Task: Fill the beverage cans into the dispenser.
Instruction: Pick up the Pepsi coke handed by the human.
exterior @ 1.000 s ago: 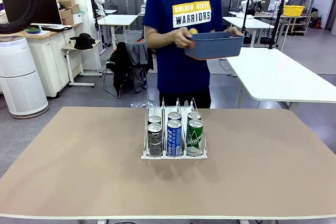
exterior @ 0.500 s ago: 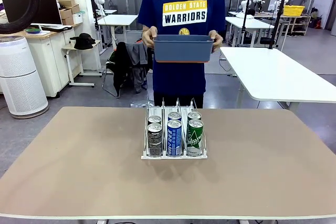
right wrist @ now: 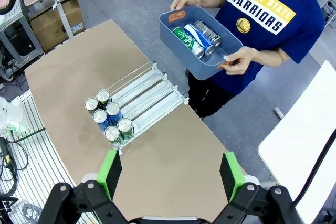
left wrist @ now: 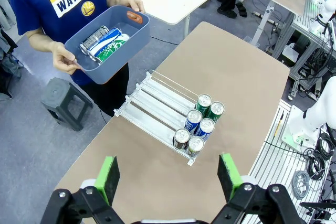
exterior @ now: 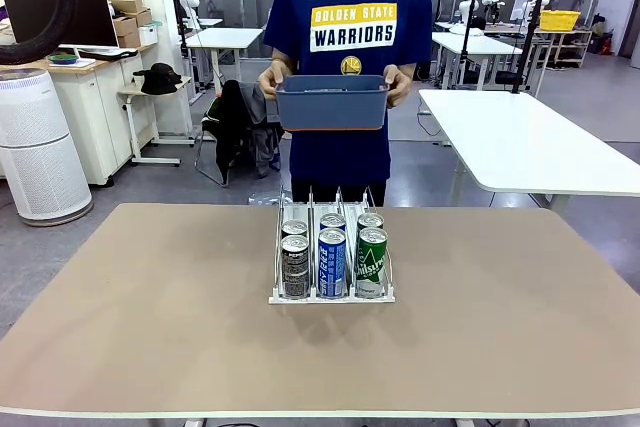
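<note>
The left tool [left wrist: 169, 170] hangs high over the worktop [exterior: 150, 307], its green pads [left wrist: 110, 176] spread wide with nothing between them; at the worktop's middle stands the dispenser [exterior: 330, 298], its lanes running toward the person; six beverage cans stand upright at its near end, two deep in each lane: dark grey cans [exterior: 295, 267] in the left lane, blue cans [exterior: 332, 263] in the middle, green cans [exterior: 371, 262] on the right; beyond the far edge a person holds a blue-grey tub [exterior: 332, 107] level at chest height, one hand [exterior: 270, 80] at each end; three more cans [left wrist: 107, 43] lie on their sides in it; the right tool [right wrist: 170, 174] likewise hangs high, wide apart, gripping nothing.
</note>
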`<act>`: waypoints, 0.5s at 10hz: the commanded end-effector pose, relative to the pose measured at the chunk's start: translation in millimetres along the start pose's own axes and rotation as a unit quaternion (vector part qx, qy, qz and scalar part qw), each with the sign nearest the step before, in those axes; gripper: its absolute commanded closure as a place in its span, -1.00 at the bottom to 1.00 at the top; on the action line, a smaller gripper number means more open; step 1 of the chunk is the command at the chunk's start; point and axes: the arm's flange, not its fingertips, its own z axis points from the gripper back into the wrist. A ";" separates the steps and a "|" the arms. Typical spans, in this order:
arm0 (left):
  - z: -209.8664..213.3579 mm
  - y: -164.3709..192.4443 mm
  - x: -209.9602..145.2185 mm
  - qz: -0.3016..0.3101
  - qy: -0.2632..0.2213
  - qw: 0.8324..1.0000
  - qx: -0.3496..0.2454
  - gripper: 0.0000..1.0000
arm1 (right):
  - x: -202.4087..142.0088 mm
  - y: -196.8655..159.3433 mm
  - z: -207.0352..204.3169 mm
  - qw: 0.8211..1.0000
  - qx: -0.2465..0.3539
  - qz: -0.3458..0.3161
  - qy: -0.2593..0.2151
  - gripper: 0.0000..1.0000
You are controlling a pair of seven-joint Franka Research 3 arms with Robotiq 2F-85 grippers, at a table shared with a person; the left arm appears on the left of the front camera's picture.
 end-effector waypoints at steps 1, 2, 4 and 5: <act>0.2 0.3 -0.1 0.001 0.002 1.000 0.003 -1.00 | 0.8 0.6 0.0 1.000 0.004 0.000 0.000 -1.00; 0.2 0.3 -0.1 0.001 0.002 1.000 0.003 -1.00 | 0.8 0.6 0.0 1.000 0.004 0.000 0.000 -1.00; 0.2 0.3 -0.1 0.001 0.002 1.000 0.003 -1.00 | 0.8 0.6 0.0 1.000 0.004 0.000 0.000 -1.00; 0.2 0.3 -0.1 0.001 0.002 1.000 0.003 -1.00 | 0.8 0.6 0.0 1.000 0.004 0.000 0.000 -1.00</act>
